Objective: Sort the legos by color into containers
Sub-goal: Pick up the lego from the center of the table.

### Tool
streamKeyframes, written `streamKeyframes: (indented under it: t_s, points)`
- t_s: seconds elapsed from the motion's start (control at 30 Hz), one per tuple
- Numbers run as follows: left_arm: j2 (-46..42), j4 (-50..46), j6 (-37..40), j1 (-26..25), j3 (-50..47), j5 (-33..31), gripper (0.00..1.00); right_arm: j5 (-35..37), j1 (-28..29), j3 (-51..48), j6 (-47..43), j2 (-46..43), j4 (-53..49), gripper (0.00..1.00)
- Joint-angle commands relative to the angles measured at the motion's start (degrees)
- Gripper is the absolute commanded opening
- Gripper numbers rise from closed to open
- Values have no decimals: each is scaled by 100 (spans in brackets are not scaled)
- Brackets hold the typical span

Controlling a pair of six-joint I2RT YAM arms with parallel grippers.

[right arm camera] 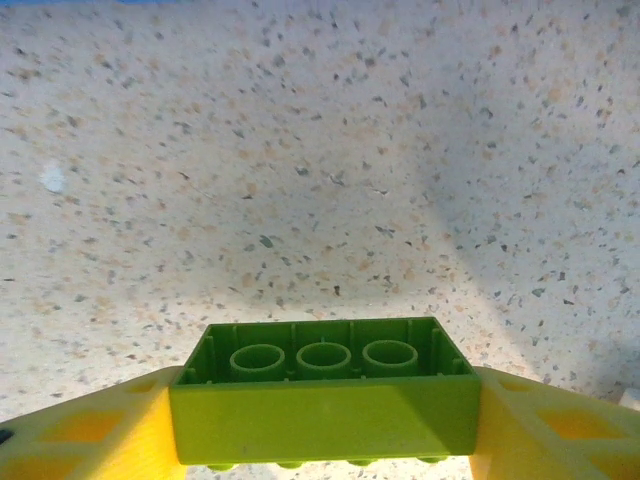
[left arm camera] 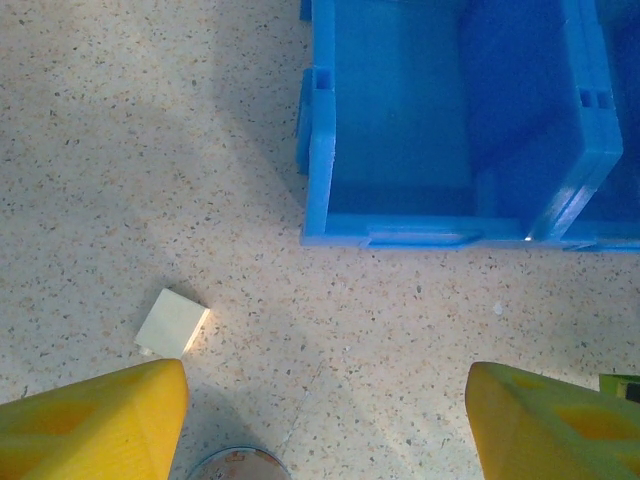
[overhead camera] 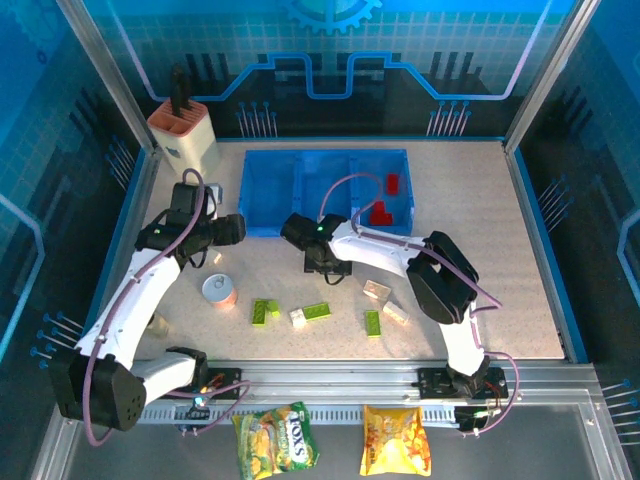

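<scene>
right wrist: right end effector (right arm camera: 325, 432) clamps green lego (right arm camera: 325, 395) | left wrist: left end effector (left arm camera: 325, 425) agape, empty, near tray (left arm camera: 320, 180)

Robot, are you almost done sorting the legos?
Not yet. Some red bricks already lie in the tray's right compartment. The right gripper holds a green brick. Other green bricks and white bricks lie loose on the table.

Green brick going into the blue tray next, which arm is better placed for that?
Right. The right tool grips the green brick close to the tray. The left tool is open and empty.
</scene>
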Motion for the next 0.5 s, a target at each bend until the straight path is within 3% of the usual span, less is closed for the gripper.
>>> streamKeyframes:
  t_s: [0.0,0.47]
  points:
    - [-108,52,116,68,-97,138,75,268,45,327,-151,-285,-269,68]
    - [-137,50,120,69,-126,117,75,213,-409,1516,-991,50,-428,68]
